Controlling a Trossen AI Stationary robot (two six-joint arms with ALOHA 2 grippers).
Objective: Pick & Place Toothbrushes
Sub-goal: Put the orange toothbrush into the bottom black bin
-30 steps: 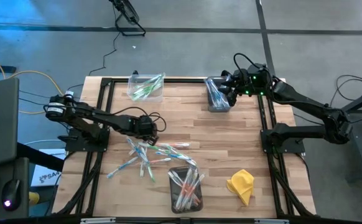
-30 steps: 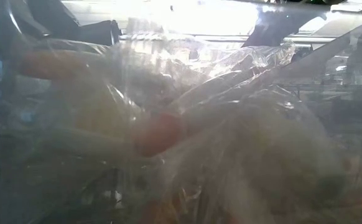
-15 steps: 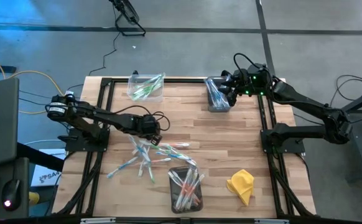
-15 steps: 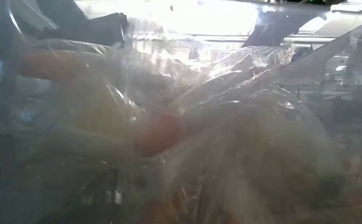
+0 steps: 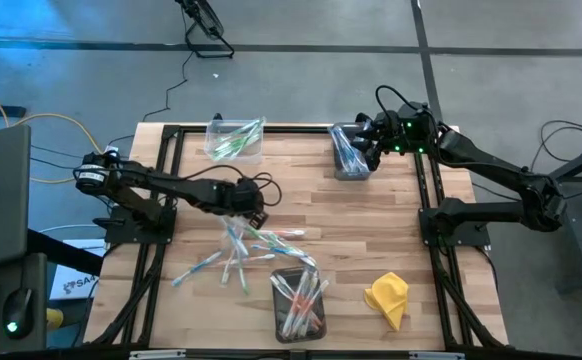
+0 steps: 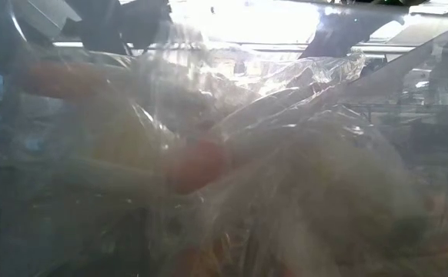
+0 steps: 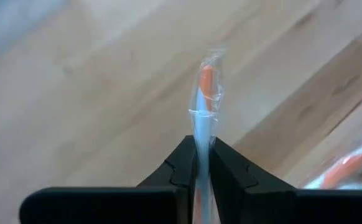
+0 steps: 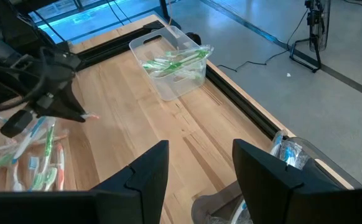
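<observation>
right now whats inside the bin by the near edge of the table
The near bin holds a small heap of wrapped toothbrushes with pink-red accents. They overlap, so lower ones and the bin floor are mostly covered.

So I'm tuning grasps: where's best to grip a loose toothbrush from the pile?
Probably mid-handle, from straight above, fingers across the thin shaft, as the left gripper holds the wrapped orange toothbrush. The loose toothbrushes lie flat on the table.

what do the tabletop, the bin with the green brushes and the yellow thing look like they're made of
Tabletop: pale wood, matte, plank seams and grain show.
Bin: clear rigid plastic, probably; the green toothbrushes show through its walls.
Yellow thing: soft cloth, likely; it lies crumpled in folds.
</observation>
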